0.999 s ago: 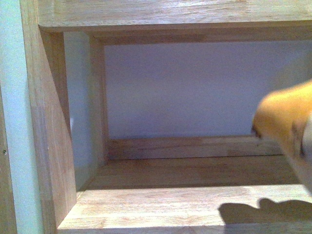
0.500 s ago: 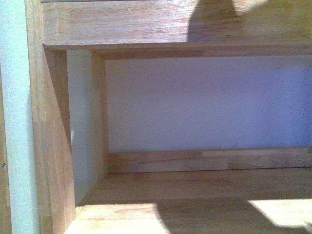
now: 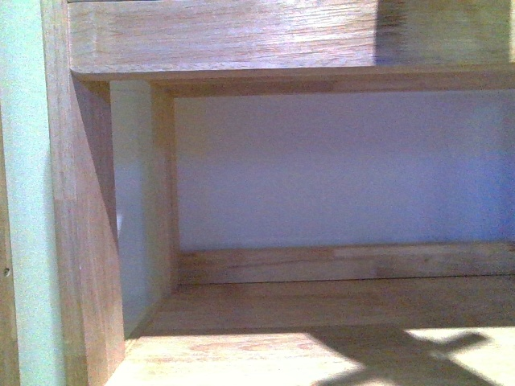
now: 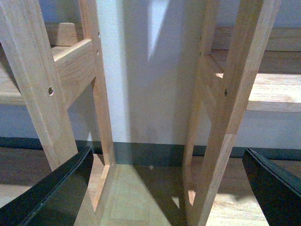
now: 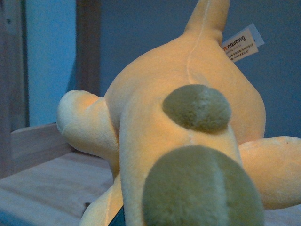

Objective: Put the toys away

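Note:
The orange-yellow plush animal fills the right wrist view, with greyish-green paw pads and a white label. My right gripper is shut on it; its fingers are hidden behind the plush. The plush hangs just above a wooden shelf board. Neither the plush nor the right gripper shows in the front view; only a shadow lies on the wooden shelf. My left gripper is open and empty, its black fingers wide apart, facing wooden legs.
The front view shows a wooden shelf compartment with a side panel, an upper board and a pale back wall. In the left wrist view, two wooden frames stand on a wood floor before a white wall.
The plush was at the right edge of the front view a second ago and has left it. The camera shifted slightly. The shadow on the shelf board has moved right.

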Controlling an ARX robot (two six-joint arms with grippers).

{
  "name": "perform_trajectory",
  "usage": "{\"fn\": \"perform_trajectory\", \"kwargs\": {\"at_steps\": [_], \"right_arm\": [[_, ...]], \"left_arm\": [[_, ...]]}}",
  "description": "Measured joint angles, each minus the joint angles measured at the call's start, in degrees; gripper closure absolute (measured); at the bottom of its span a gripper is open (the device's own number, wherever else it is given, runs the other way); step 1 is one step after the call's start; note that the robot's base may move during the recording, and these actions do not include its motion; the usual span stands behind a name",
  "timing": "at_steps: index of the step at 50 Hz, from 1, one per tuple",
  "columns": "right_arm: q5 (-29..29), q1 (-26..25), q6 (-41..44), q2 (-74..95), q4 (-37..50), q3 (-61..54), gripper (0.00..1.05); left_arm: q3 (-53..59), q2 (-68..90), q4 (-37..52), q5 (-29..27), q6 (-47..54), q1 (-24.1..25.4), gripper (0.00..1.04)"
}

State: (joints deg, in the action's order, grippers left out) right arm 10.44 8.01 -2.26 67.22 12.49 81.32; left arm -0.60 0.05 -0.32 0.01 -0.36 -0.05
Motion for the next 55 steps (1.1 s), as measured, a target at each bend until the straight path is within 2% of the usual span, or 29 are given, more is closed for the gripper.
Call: {"fn": "perform_trajectory", "kwargs": {"at_steps": [14, 31, 47, 55], "right_arm": [[-1.46, 2.4, -6.03, 16.59, -7.06, 18.99, 0.95], [-0.92, 6.88, -13.57, 30.34, -12.74, 34.38, 0.95], [-2.14, 15.78, -16.41, 40.04, -13.53, 44.35, 0.95], [-2.16, 17.77, -17.0, 42.18, -12.79, 46.25, 0.95]], "left_arm": [[0.0, 0.0, -0.02, -0.02, -0.02, 0.0, 0.06], [0.0, 0.0, 0.0, 0.0, 0.0, 0.0, 0.06], [0.0, 0.0, 0.0, 0.0, 0.0, 0.0, 0.06], [0.0, 0.0, 0.0, -0.02, 0.0, 0.0, 0.06]]}}
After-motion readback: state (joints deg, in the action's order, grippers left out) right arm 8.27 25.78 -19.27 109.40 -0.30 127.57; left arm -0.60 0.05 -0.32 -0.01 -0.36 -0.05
